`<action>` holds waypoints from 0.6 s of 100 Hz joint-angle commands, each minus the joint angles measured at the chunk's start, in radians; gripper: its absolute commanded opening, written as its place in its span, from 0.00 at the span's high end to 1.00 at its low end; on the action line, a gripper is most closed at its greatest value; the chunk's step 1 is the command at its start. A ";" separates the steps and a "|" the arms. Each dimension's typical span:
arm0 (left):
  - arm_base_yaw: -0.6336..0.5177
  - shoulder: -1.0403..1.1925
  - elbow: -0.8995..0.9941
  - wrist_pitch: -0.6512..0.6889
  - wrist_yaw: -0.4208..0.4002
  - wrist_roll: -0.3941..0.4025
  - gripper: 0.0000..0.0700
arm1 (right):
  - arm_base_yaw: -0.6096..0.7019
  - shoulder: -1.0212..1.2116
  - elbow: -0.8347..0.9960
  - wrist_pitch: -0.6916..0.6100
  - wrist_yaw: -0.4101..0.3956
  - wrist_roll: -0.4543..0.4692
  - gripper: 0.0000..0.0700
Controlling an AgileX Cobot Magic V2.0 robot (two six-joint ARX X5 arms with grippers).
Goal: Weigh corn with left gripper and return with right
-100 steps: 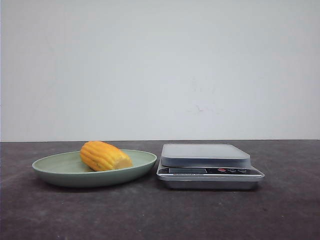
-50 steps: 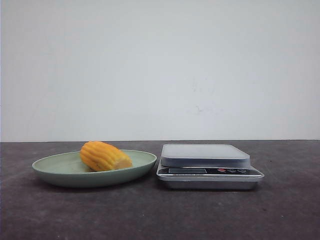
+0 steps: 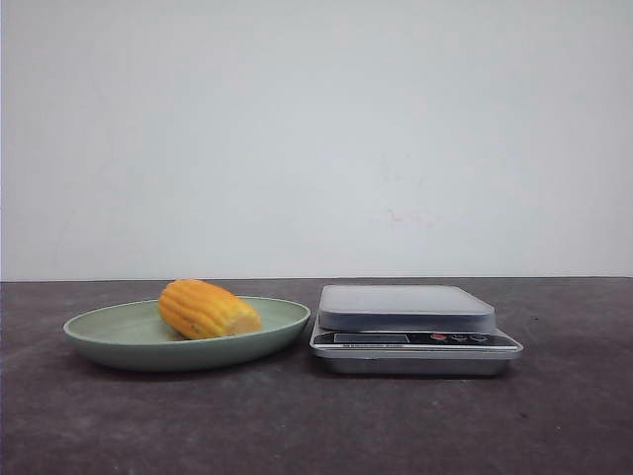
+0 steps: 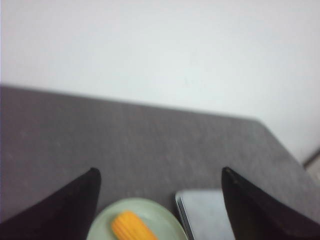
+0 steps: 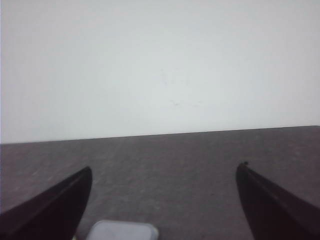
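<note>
The corn (image 3: pixel 208 309), a stubby orange-yellow cob, lies in the pale green dish (image 3: pixel 109 334) on the left of the dark table. A silver kitchen scale (image 3: pixel 410 327) stands just right of the dish, its platform bare. Neither gripper shows in the front view. In the left wrist view my left gripper (image 4: pixel 159 172) is open and empty, held back from and above the corn (image 4: pixel 131 227), the dish (image 4: pixel 165 220) and the scale (image 4: pixel 205 215). In the right wrist view my right gripper (image 5: pixel 164 170) is open and empty, with the scale (image 5: pixel 122 231) below it.
A plain white wall rises behind the table's far edge (image 3: pixel 316 278). The dark table top (image 3: pixel 316 426) stretches in front of the dish and the scale. The table's right corner shows in the left wrist view (image 4: pixel 260 122).
</note>
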 commanded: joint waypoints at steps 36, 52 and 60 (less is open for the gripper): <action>-0.202 0.459 0.012 0.114 -0.132 0.007 0.33 | 0.027 0.117 0.090 -0.085 -0.063 -0.007 0.16; -0.272 0.614 0.012 0.146 -0.196 0.001 0.33 | 0.032 0.122 0.090 -0.103 -0.063 -0.009 0.16; -0.298 0.681 0.012 0.140 -0.238 0.002 0.33 | 0.032 0.122 0.090 -0.107 -0.063 -0.012 0.16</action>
